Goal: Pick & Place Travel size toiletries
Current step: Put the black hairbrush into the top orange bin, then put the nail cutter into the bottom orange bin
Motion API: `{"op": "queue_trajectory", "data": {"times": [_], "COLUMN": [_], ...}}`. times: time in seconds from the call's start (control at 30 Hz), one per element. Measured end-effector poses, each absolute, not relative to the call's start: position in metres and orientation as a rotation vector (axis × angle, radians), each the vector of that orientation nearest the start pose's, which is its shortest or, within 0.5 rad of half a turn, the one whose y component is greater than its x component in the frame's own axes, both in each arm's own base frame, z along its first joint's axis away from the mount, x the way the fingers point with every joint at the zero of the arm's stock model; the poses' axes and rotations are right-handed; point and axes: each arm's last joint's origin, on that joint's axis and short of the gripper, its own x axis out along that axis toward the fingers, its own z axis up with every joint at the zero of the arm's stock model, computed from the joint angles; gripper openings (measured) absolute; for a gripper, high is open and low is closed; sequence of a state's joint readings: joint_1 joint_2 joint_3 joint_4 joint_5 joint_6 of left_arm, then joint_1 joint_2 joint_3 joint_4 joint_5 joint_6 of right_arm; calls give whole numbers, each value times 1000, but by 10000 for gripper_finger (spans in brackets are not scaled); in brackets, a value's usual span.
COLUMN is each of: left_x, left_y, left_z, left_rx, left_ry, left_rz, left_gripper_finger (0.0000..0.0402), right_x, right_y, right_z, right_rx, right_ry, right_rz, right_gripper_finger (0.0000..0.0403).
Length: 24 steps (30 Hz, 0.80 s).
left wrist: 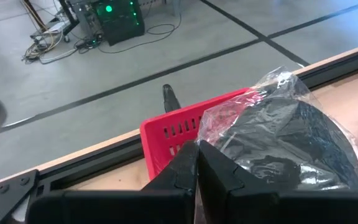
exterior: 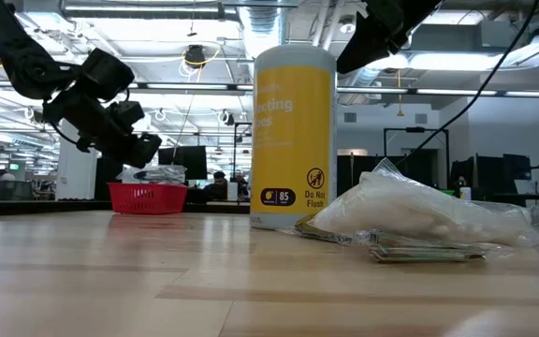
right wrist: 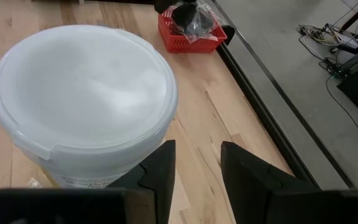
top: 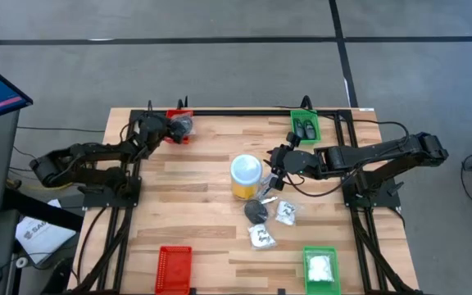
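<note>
My left gripper [top: 169, 129] is at the far left of the table, shut on a clear packet with a black roundish piece inside [left wrist: 278, 143], over the far red tray [left wrist: 179, 134]. My right gripper [right wrist: 197, 168] hangs open beside the yellow jar with a pale lid [top: 246, 176], nothing between its fingers. A black roundish piece [top: 256, 211] and two clear packets [top: 285, 213] [top: 262, 238] lie on the table near the jar. Dark bottles lie in the far green tray [top: 305, 127], and a white packet lies in the near green tray [top: 321, 266]. My left gripper pinches the clear wrap at the packet's near edge [left wrist: 207, 142] between its two shut fingers. The fingers slant down from the table's left side. The packet sticks out beyond the fingertips over the red tray; whether it rests in the tray I cannot tell.
A second red tray [top: 174, 266] stands at the near edge. A black rail [top: 244, 112] runs along the far edge between the far trays. In the low view a clear packet [exterior: 429, 215] lies in front of the jar [exterior: 293, 140]. Bare wood lies between the jar and the left arm.
</note>
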State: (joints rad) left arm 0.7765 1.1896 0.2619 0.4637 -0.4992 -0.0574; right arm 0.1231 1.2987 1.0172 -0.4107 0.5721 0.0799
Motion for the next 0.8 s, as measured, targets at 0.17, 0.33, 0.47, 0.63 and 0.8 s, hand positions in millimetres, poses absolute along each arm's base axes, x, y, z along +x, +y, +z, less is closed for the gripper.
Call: {"op": "queue_trajectory", "data": {"times": [0.17, 0.33, 0.47, 0.63, 0.8], "left_x": [133, 128, 127, 127, 127], "left_y": [151, 154, 157, 158, 158], "left_z": [148, 148, 149, 149, 149], "left_rx": [-112, -119, -142, -185, -186], "left_ry": [449, 443, 421, 383, 383], "left_rz": [1283, 1314, 1285, 1272, 1271], "left_gripper_finger": [17, 48, 87, 130, 146], "right_x": [272, 272, 272, 272, 272], "right_y": [18, 18, 18, 18, 18], "right_z": [289, 289, 289, 289, 289], "right_rx": [-162, -162, -162, -162, -162], "right_ry": [637, 638, 638, 638, 638], "right_rz": [-456, -456, -457, -457, -457], "right_gripper_finger": [118, 118, 118, 118, 118]}}
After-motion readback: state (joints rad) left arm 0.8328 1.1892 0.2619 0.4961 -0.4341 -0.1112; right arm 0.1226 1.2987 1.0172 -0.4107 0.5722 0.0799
